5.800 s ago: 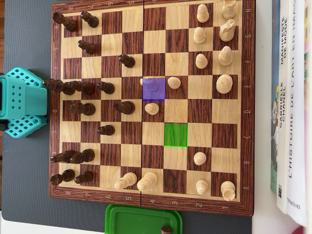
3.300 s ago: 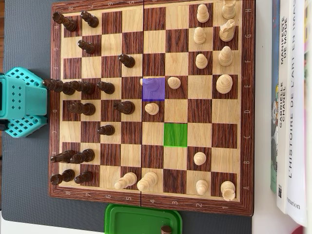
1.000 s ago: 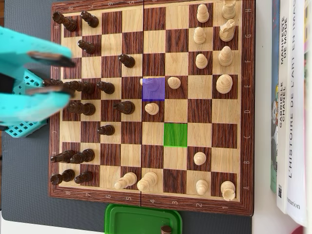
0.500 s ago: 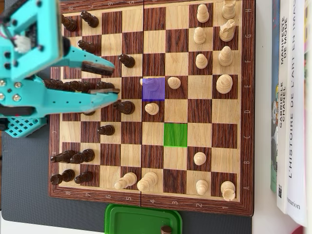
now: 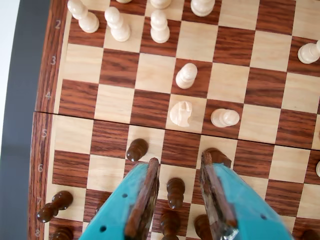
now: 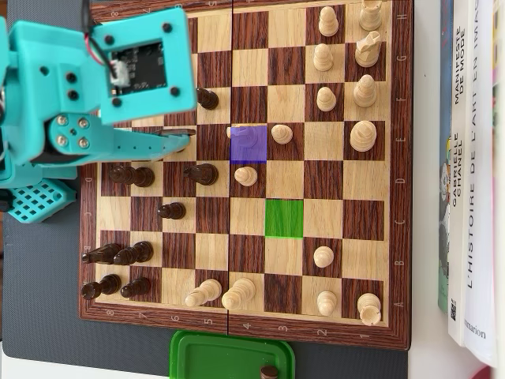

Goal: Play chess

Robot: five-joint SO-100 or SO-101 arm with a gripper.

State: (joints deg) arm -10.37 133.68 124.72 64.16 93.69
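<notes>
Toward twelve o'clock of the pincer (image 5: 179,165), hanging narrowly parted and empty over crowded dark pawns (image 5: 175,191), the pale knight (image 5: 180,113) is standing on the chessboard (image 5: 46,130), and lowering fingers (image 5: 145,197) are risking toppling those neighbouring pieces.

The board (image 6: 316,181) is wood with clear grain and a soft sheen. Light pieces (image 6: 363,136) and dark pieces (image 6: 203,174) look like smooth, varnished wood. The gripper (image 5: 180,172) is matt turquoise plastic with rough brown pads (image 5: 145,197). The box (image 6: 225,355) is glossy green plastic.
</notes>
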